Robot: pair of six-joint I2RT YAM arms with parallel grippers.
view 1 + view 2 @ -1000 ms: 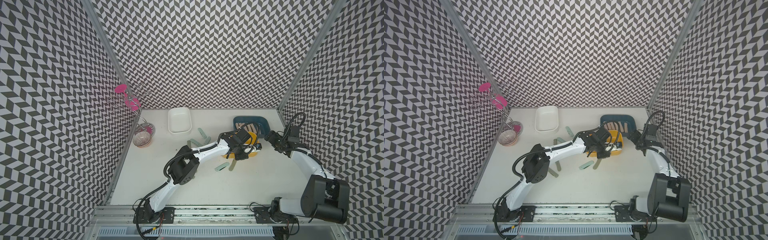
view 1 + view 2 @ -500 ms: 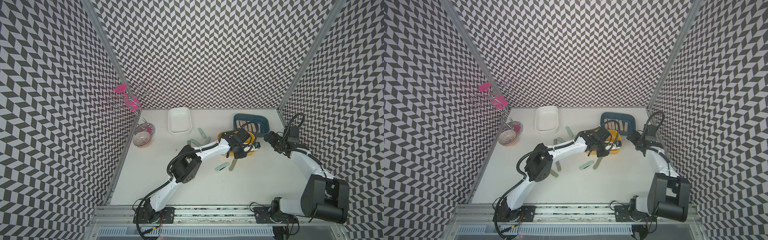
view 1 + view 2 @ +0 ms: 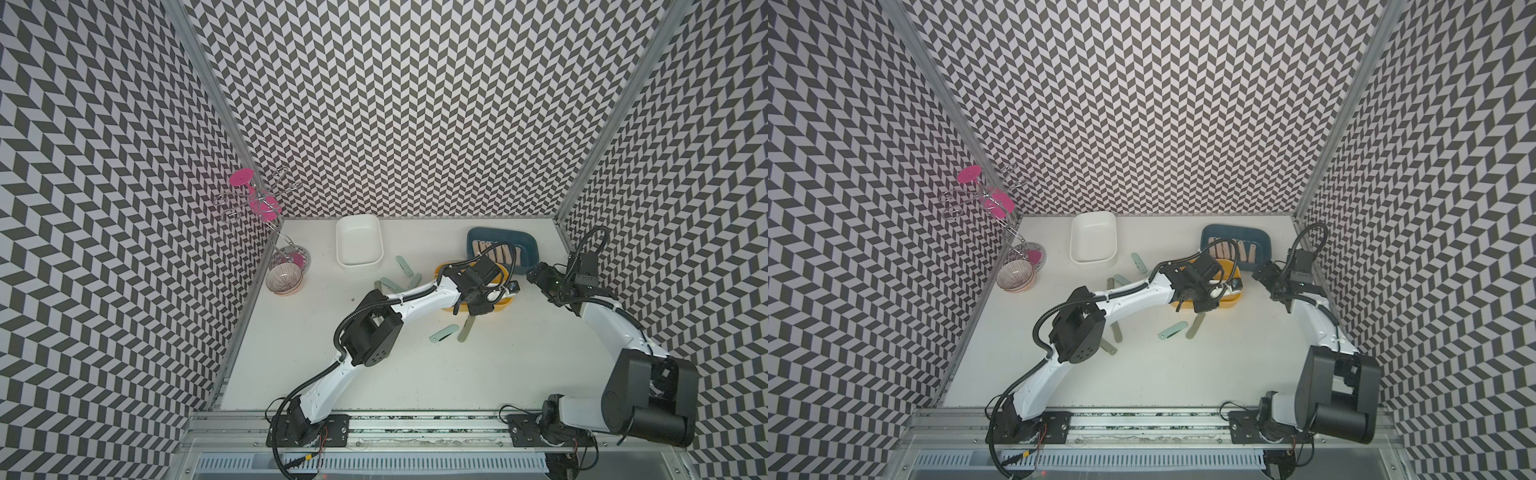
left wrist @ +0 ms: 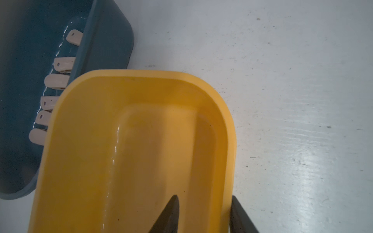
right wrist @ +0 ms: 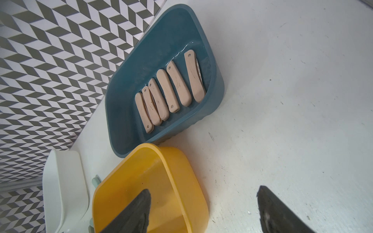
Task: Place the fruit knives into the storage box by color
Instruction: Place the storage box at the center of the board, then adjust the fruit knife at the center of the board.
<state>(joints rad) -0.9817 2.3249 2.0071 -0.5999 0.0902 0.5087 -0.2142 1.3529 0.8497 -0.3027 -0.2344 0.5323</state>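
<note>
Reckoning fruit knives [image 3: 444, 333] light, stiff, slick: pinch mid-length across the narrow width; left pincer [image 4: 203, 198] apart astride yellow box [image 4: 153, 73] wall, right pincer [image 5: 204, 189] apart, empty.

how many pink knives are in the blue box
6. The pink knives lie side by side in one row across the floor of the blue box, a few overlapping; another hidden beneath looks unlikely.
</note>
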